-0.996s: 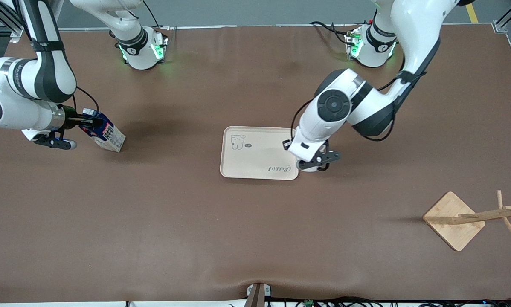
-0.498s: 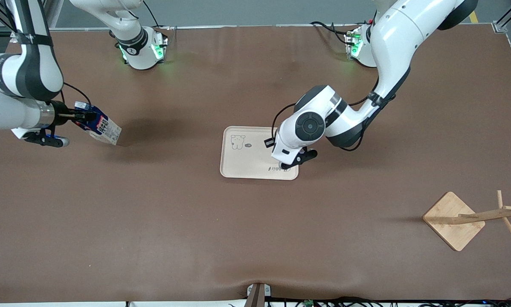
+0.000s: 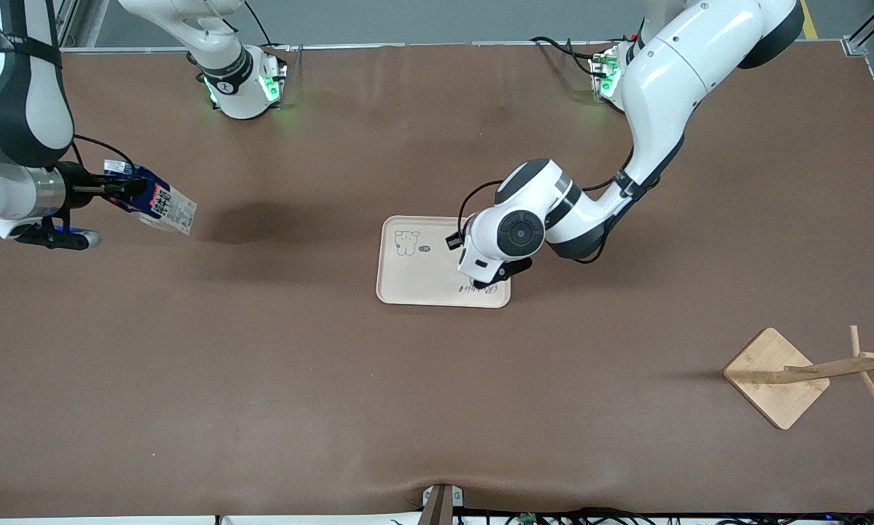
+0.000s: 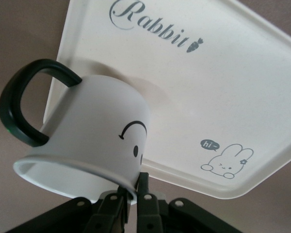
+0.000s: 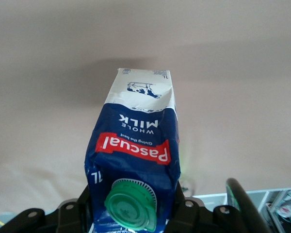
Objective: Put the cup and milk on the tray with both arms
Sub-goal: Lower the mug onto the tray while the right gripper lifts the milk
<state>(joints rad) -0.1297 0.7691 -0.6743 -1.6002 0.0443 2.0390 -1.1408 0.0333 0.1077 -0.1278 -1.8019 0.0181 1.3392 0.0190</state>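
My left gripper is shut on the rim of the cup, a white mug with a black smiley face and black handle. It holds the cup tilted over the edge of the cream "Rabbit" tray. In the front view the left arm's wrist hides the cup over the tray. My right gripper is shut on the dark blue top of the milk. It holds the carton tilted in the air over the right arm's end of the table. The green cap sits between the jaws.
A square wooden rack base with a pegged pole stands toward the left arm's end of the table, nearer the front camera than the tray. The arms' bases stand along the table's edge farthest from that camera.
The left arm has carried the cup from beside the tray's end to over the tray. The right gripper has raised the milk higher above the table.
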